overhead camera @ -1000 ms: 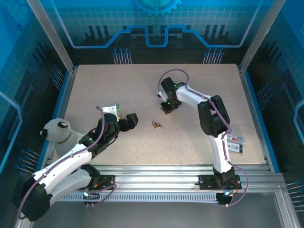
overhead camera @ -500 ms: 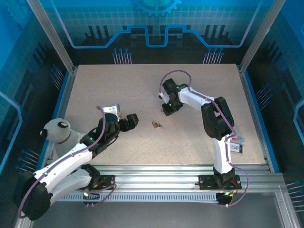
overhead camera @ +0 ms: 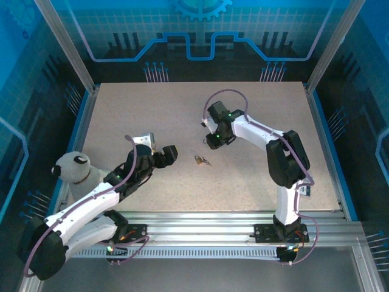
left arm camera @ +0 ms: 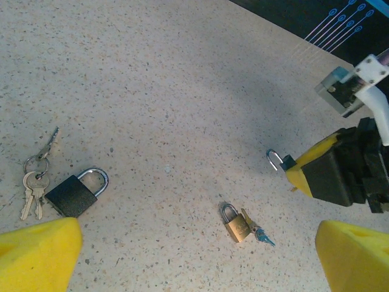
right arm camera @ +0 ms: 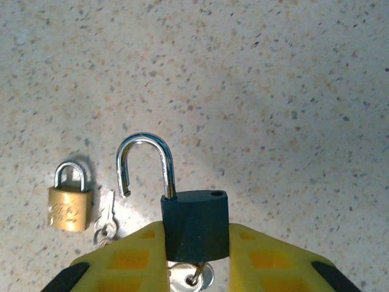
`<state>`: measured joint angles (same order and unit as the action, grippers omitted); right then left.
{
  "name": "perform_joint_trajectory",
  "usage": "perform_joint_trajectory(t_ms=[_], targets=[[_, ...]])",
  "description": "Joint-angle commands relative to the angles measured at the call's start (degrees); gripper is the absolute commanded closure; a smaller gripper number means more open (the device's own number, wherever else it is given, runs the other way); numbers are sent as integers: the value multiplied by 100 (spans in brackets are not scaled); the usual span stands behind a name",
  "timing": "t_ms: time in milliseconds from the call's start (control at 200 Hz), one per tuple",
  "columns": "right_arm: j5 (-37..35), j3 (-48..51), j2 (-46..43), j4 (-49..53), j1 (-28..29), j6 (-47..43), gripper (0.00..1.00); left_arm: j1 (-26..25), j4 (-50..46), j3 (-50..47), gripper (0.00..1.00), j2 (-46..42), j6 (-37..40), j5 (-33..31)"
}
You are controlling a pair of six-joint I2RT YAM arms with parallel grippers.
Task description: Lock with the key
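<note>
Between the yellow fingers (right arm camera: 121, 261) of the right gripper (right arm camera: 194, 237) a dark padlock (right arm camera: 194, 216) is clamped by its body, the jaws narrowed onto it. Its silver shackle (right arm camera: 143, 159) is swung open, free at one end, and a silvery key (right arm camera: 191, 278) is seen under the body. This padlock is held over the speckled table (overhead camera: 134, 109), near its middle. Close by, a brass padlock (left arm camera: 236, 221) is laid flat with its shackle closed and a small key (left arm camera: 258, 233) touching its side. Nearer the left arm, a black padlock (left arm camera: 72, 196) with a closed shackle is laid beside a bunch of keys (left arm camera: 33, 182). The left gripper (left arm camera: 196, 261) is spread wide, with nothing held in it. A panda plush (overhead camera: 74, 170) is seated at the table's left edge.
</note>
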<state>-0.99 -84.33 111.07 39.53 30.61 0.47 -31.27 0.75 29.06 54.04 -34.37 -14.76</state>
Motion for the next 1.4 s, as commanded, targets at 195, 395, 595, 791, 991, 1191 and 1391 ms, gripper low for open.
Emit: perform_joint_trajectory(t_ms=[195, 395, 595, 791, 991, 1191, 1391], targets=[[137, 672, -988, -251, 310, 180, 77, -29, 385, -15, 1, 376, -177, 169], [287, 1094, -1524, -388, 468, 269, 77, -28, 623, 55, 1, 593, -615, 605], [410, 1448, -1956, -532, 592, 341, 77, -24, 913, 127, 1, 840, -1121, 1095], [547, 1652, -2216, -640, 654, 379, 76, -44, 1592, 57, 4, 1278, -1791, 1672], [674, 1830, -2353, -810, 709, 425, 76, -159, 2170, 166, 9, 1731, -2192, 2077], [781, 1988, -2414, -975, 724, 442, 76, -419, 2375, 359, 15, 1983, -2284, 2110], [950, 2052, -2475, -1093, 753, 469, 76, -551, 2538, 438, 28, 2175, -2366, 2137]])
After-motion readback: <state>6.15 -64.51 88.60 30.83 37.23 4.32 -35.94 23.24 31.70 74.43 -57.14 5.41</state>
